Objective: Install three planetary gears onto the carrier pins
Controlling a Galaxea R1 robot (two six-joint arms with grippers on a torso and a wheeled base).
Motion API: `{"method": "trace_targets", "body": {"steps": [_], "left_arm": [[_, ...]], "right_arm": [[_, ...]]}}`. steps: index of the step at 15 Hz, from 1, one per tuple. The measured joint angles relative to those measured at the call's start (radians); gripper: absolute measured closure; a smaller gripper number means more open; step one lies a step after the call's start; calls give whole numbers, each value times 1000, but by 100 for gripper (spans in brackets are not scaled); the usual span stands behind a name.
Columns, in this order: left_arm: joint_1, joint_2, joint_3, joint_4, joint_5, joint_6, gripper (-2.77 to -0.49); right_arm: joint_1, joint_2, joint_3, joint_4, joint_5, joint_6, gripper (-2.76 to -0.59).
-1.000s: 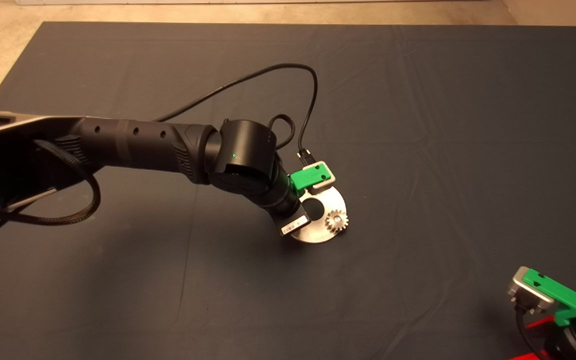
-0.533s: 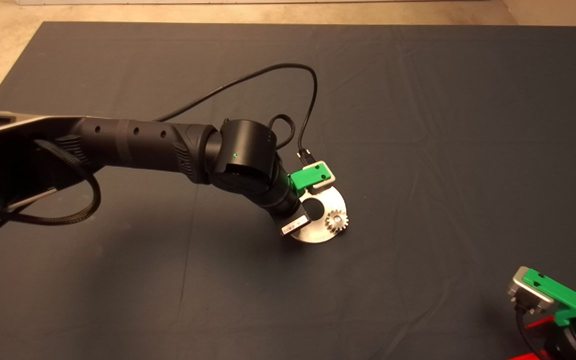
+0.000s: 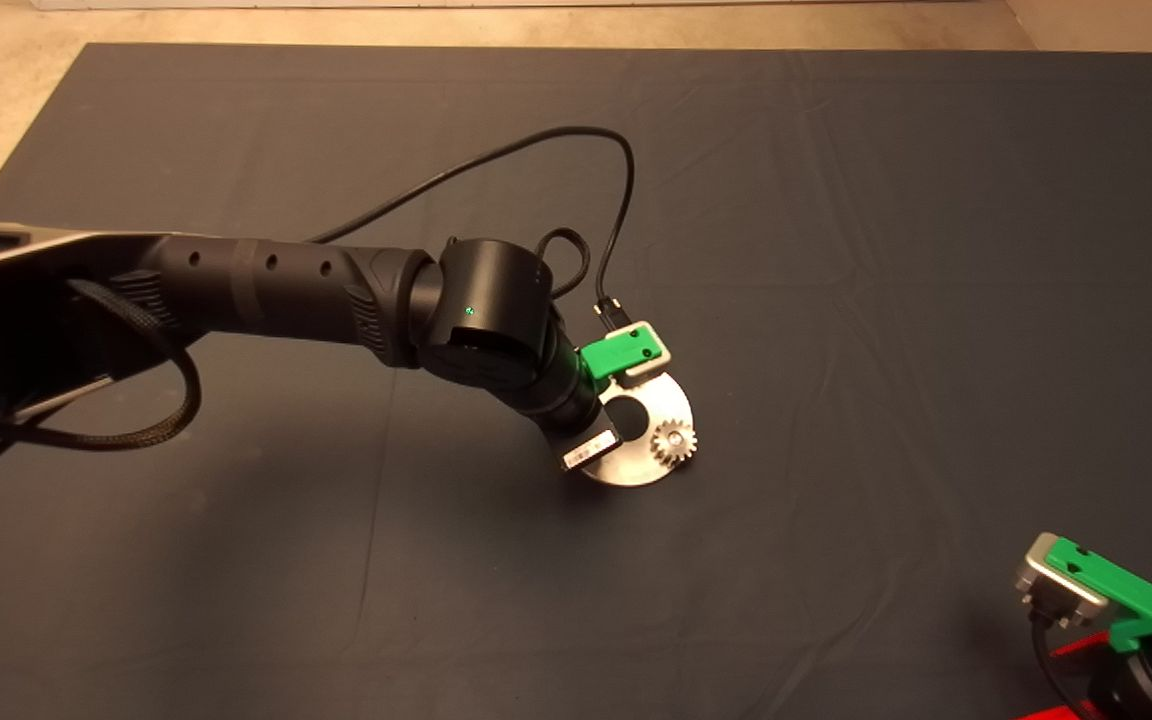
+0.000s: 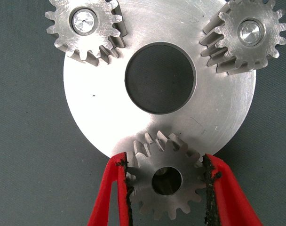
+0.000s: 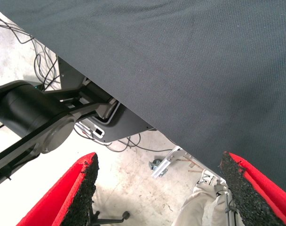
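My left gripper [image 4: 165,165] is shut on a planetary gear [image 4: 167,195], holding it by its teeth over the near rim of the round silver plate [image 4: 96,108]. Two other gears [image 4: 84,28] [image 4: 246,35] sit on carrier pins, their silver pin tops showing in the centre holes. The held gear's hole shows only a dim shape, so the third pin cannot be made out. In the head view the left gripper [image 3: 596,425] covers part of the plate [image 3: 626,468], and one seated gear [image 3: 674,440] shows. My right gripper [image 3: 1101,600] is parked at the lower right, open.
A black cable [image 3: 536,150] loops from the left wrist over the mat behind the plate. The right wrist view looks past the mat's edge at the floor, with cables, a stand and a person's leg [image 5: 199,207].
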Motion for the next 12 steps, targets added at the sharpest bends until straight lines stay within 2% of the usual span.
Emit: {"method": "trace_targets", "body": {"steps": [12], "left_arm": [[0,-5,0,0,-16,0,-94]], "right_arm": [[0,0,0,0,0,0,-191]]}}
